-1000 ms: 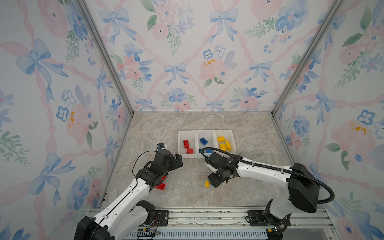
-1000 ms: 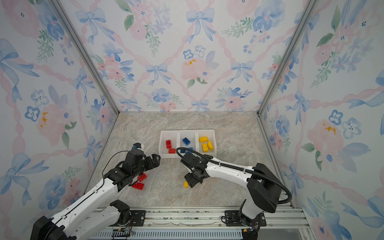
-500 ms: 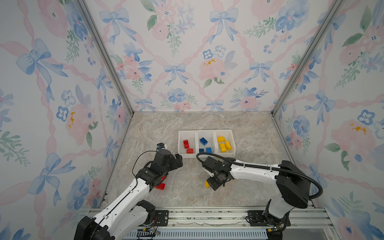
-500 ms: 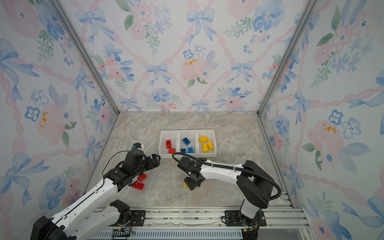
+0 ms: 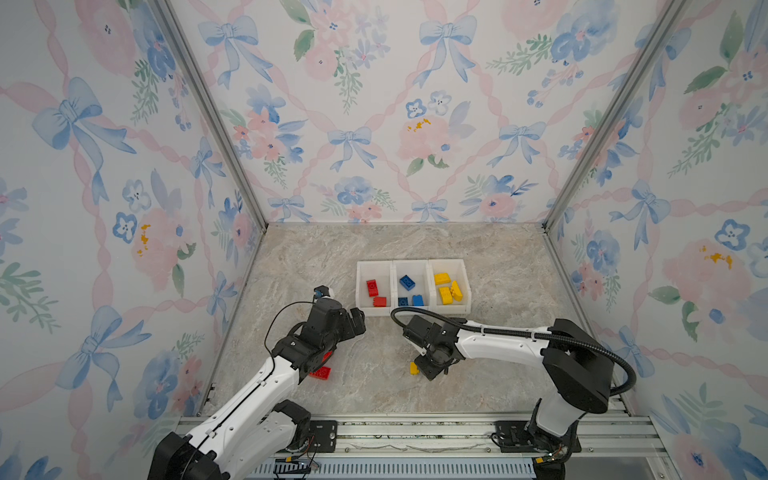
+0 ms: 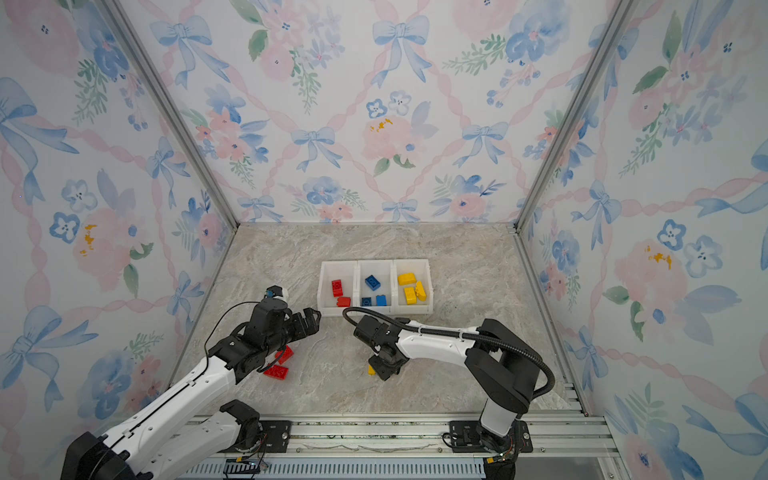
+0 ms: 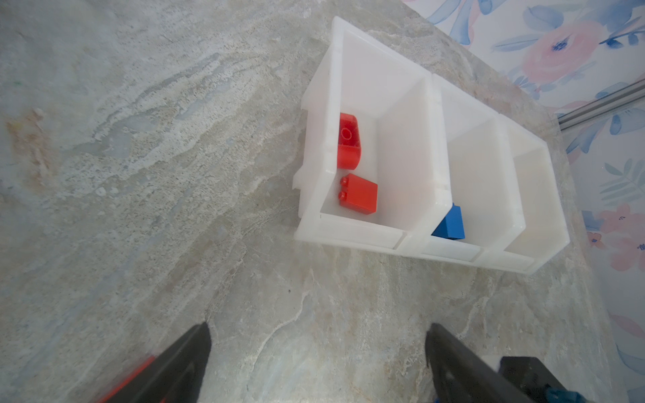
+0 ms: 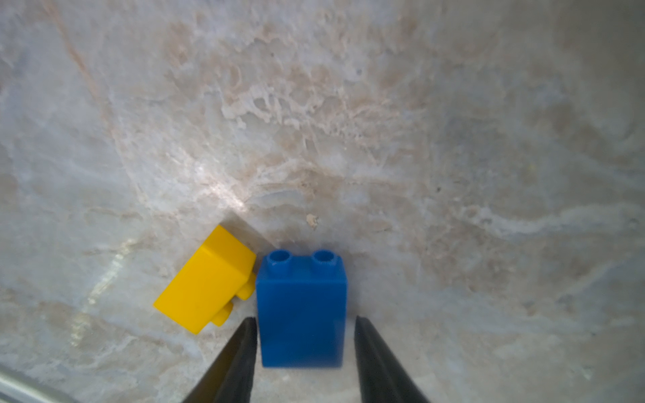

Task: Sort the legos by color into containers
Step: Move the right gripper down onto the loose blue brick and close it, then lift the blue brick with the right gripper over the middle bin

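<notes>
My right gripper (image 8: 304,318) is low over the table and straddles an upright blue lego (image 8: 302,300). One finger is at the brick's side; a small gap shows at the other, so the gripper is still open. A yellow lego (image 8: 206,279) lies tipped against the blue one. In both top views only this yellow lego (image 5: 414,368) (image 6: 371,370) peeks out beside the right gripper (image 5: 430,372) (image 6: 386,372). The left gripper (image 5: 359,320) (image 7: 318,326) hovers open and empty just in front of the containers (image 5: 411,262) (image 7: 349,240).
The left bin holds two red legos (image 5: 372,287), the middle bin three blue ones (image 5: 407,282), the right bin several yellow ones (image 5: 446,291). Two loose red legos (image 5: 321,372) (image 6: 286,354) lie beside the left arm. Patterned walls enclose the marble table.
My right gripper has come down towards the table's front edge over the blue lego, and its fingers have narrowed around it. The left arm has stayed still.
</notes>
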Action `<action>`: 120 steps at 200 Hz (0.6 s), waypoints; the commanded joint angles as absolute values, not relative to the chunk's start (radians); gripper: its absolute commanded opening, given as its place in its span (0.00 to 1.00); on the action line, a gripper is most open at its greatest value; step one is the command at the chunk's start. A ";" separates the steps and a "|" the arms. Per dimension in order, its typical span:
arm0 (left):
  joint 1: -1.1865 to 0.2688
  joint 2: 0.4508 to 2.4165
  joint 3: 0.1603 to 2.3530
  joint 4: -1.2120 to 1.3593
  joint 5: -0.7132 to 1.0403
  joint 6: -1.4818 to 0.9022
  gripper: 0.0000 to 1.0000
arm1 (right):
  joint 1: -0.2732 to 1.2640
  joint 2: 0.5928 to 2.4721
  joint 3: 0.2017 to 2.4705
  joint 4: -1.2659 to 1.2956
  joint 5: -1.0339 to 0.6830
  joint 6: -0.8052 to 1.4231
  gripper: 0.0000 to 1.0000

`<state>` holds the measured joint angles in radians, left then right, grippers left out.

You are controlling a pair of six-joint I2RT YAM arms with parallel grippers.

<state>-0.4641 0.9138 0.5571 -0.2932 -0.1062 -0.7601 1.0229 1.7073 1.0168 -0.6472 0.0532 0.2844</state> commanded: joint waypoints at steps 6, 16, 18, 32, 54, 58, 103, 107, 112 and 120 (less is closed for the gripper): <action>-0.459 0.925 0.552 -0.297 -0.106 -0.744 0.98 | 1.033 1.729 1.020 -0.647 0.069 0.287 0.45; -0.460 0.924 0.552 -0.297 -0.106 -0.745 0.98 | 1.033 1.727 1.020 -0.647 0.070 0.286 0.44; -0.459 0.924 0.551 -0.297 -0.106 -0.746 0.98 | 1.033 1.726 1.020 -0.647 0.071 0.287 0.44; -0.459 0.922 0.550 -0.296 -0.107 -0.746 0.98 | 1.032 1.726 1.020 -0.649 0.072 0.287 0.41; -0.459 0.917 0.543 -0.297 -0.107 -0.747 0.98 | 1.031 1.720 1.020 -0.655 0.076 0.288 0.38; -0.459 0.917 0.543 -0.295 -0.107 -0.747 0.98 | 1.031 1.719 1.020 -0.656 0.076 0.288 0.38; -0.459 0.911 0.537 -0.297 -0.107 -0.746 0.98 | 1.020 1.682 1.023 -0.670 0.075 0.301 0.37; -0.459 0.911 0.537 -0.296 -0.107 -0.746 0.98 | 1.017 1.677 1.024 -0.674 0.077 0.302 0.37; -0.459 0.911 0.537 -0.296 -0.106 -0.745 0.98 | 1.015 1.670 1.027 -0.680 0.077 0.303 0.37; -0.459 0.911 0.537 -0.297 -0.105 -0.744 0.98 | 1.011 1.661 1.035 -0.689 0.081 0.303 0.37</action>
<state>-0.4641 0.9184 0.5533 -0.2932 -0.1066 -0.7601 1.0210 1.7069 1.0168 -0.6479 0.0608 0.2882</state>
